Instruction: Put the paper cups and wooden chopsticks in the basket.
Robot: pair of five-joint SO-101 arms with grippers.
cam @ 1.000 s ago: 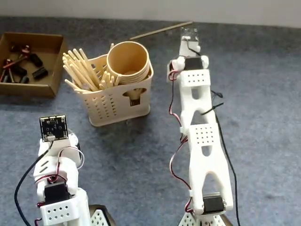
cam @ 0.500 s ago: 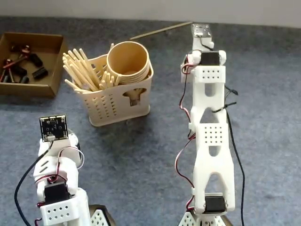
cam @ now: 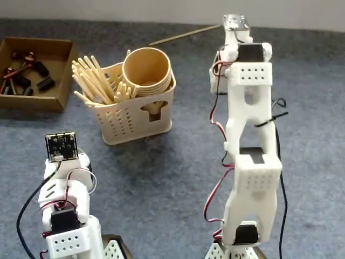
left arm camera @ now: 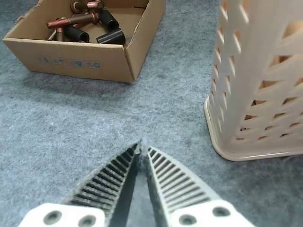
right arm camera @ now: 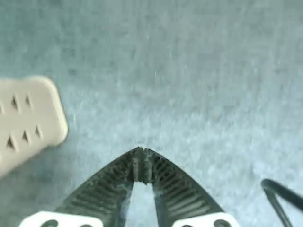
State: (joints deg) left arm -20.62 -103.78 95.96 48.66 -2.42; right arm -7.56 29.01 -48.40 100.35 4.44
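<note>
Grey carpet [cam: 161, 178] all round, with lots of bare floor between the arms. Nearly done, by the look of it: paper cups [cam: 146, 67] and a bunch of chopsticks [cam: 94, 81] inside the basket [cam: 135, 124]. One last chopstick [cam: 183, 34] flat at the far edge, near the stretched-out right arm. Right gripper [right arm camera: 142, 163] pinched together, holding nothing; left gripper [left arm camera: 142, 151] the same, low beside the basket. Next, probably: draw the right arm back, leave the thin stick where it lies.

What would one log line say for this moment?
left gripper: shut, empty | right gripper: shut, empty | paper cups, wooden chopsticks: in basket | loose chopstick: on carpet
</note>
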